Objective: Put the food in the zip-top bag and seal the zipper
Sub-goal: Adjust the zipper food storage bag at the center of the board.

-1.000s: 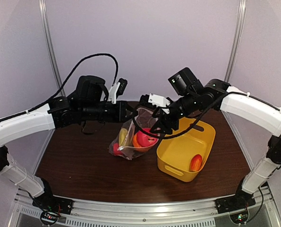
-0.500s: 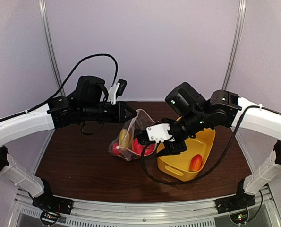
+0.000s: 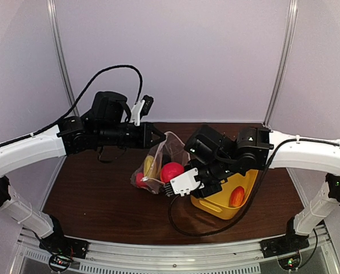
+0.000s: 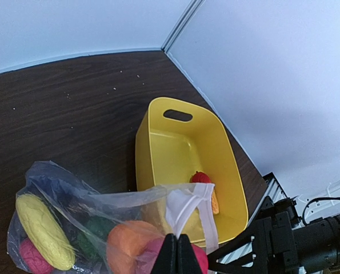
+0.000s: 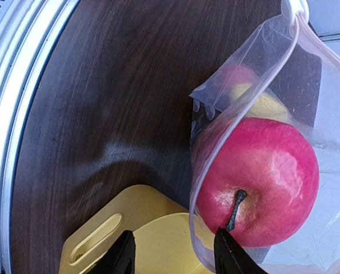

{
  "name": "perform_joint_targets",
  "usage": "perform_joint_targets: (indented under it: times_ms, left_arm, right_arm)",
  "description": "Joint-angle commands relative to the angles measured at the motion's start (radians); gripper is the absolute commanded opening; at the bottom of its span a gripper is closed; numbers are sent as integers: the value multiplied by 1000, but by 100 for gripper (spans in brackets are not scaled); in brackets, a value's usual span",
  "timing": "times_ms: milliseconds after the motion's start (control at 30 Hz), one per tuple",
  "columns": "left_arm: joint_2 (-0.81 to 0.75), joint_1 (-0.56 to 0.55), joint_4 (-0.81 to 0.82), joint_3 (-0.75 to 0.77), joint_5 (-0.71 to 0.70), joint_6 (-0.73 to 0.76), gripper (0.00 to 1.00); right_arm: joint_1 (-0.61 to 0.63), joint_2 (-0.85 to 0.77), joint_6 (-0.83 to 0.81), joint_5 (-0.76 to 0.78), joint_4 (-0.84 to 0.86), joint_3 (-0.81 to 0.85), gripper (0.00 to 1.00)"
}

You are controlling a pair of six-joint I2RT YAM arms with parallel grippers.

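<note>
The zip-top bag (image 3: 150, 164) stands on the table with its mouth held up. My left gripper (image 3: 157, 136) (image 4: 177, 251) is shut on the zipper (image 4: 208, 214) edge. In the bag lie a yellow piece (image 4: 41, 231), an orange one (image 4: 132, 242) and a pink one (image 4: 30, 257). A red apple (image 3: 171, 171) (image 5: 261, 182) sits in the bag's mouth, just inside the zipper (image 5: 238, 123) rim. My right gripper (image 3: 175, 187) (image 5: 172, 254) hangs open beside the apple, over the tub's corner, with the bag's rim between its fingers. Another red-orange food piece (image 3: 236, 196) (image 4: 207, 185) lies in the tub.
The yellow tub (image 3: 247, 168) (image 4: 181, 148) with handle slots stands right of the bag, touching it or nearly so. The right arm's cable (image 3: 175, 220) loops over the table near the front edge. Grey walls close in the back and sides.
My right gripper has moved along the bag's mouth, down and toward the front edge, and its jaws have narrowed. The apple stays in the bag's mouth. The left gripper has not moved.
</note>
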Motion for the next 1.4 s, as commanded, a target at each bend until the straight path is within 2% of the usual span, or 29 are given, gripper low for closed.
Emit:
perform_joint_targets:
  times_ms: [0,100,300,367,533,700,800,867,1000,1367]
  left_arm:
    - [-16,5,36,1,5,5,0]
    - [-1,6,25,28,25,10,0]
    - [20,6,-22,74,30,21,0]
    - [17,5,-27,74,23,21,0]
    - [27,5,-118,125,-12,64,0]
    - [54,4,-313,300,-37,145,0]
    - [18,5,-295,289,-125,179,0]
    - [19,8,-269,247,-155,213,0]
    - [83,10,-383,342,-155,238,0]
    - [-36,10,-168,204,-160,284,0]
  right_arm:
    - [11,36,-32,130,59,-26,42]
    - [18,61,-43,172,76,-18,34]
    - [40,50,-57,226,119,-9,6]
    - [44,35,-60,217,107,11,0]
    - [45,-36,-47,180,65,125,0]
    - [27,-38,20,69,5,268,0]
    - [22,-21,31,13,9,276,0]
    - [29,14,18,28,-10,289,0]
    - [27,25,30,50,1,322,0]
    - [18,85,69,34,14,340,0]
